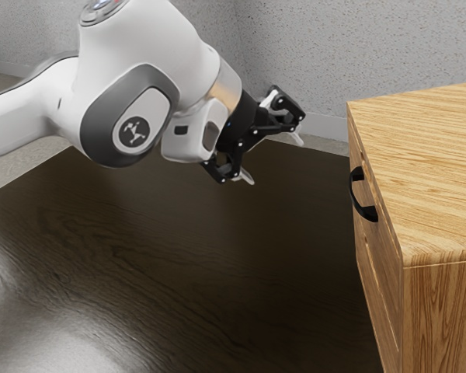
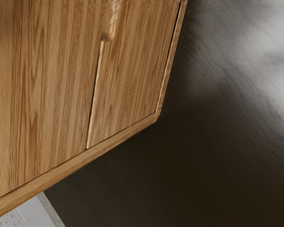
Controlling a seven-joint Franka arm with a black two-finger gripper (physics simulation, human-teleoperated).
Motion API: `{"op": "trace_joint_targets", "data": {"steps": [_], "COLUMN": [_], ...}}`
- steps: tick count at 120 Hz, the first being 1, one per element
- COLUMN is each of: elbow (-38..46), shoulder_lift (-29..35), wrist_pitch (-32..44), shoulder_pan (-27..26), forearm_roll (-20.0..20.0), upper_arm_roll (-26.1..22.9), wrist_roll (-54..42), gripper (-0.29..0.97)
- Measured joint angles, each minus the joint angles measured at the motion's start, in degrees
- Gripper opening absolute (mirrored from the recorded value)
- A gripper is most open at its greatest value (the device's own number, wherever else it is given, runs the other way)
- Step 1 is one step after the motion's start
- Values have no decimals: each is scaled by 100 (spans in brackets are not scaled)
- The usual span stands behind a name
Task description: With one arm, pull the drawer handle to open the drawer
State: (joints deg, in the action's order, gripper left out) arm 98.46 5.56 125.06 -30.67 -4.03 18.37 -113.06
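Note:
A light-wood cabinet (image 1: 435, 179) stands at the exterior view's right, its front facing the arm. A black bow-shaped drawer handle (image 1: 363, 196) sticks out from the top drawer front (image 1: 370, 233), which lies flush with the cabinet. My black gripper (image 1: 272, 157) hangs in the air to the exterior view's left of the handle and a little higher, well apart from it. Its fingers stand open with nothing between them. In the wrist view the cabinet front (image 2: 47, 85) appears with a seam (image 2: 94, 94) between panels and a rounded notch cut into the wood.
The dark wood floor (image 1: 179, 272) spreads under the arm and up to the cabinet. A grey speckled wall (image 1: 357, 47) with a pale baseboard (image 1: 326, 124) runs behind. Open air lies between the gripper and the handle.

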Motion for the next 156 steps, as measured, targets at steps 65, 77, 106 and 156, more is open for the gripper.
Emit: {"op": "trace_joint_targets", "data": {"steps": [65,77,106,156], "elbow": [88,89,161,660], "shoulder_lift": [100,100,93,240], "wrist_pitch": [-212,-236,-182,844], "shoulder_pan": [-478,-554,-687,-798], "forearm_roll": [-10,-10,-15,-28], "upper_arm_roll": [0,0,0,0], "wrist_roll": [-176,-195,-223,-225], "gripper": [68,68,68,68]}}
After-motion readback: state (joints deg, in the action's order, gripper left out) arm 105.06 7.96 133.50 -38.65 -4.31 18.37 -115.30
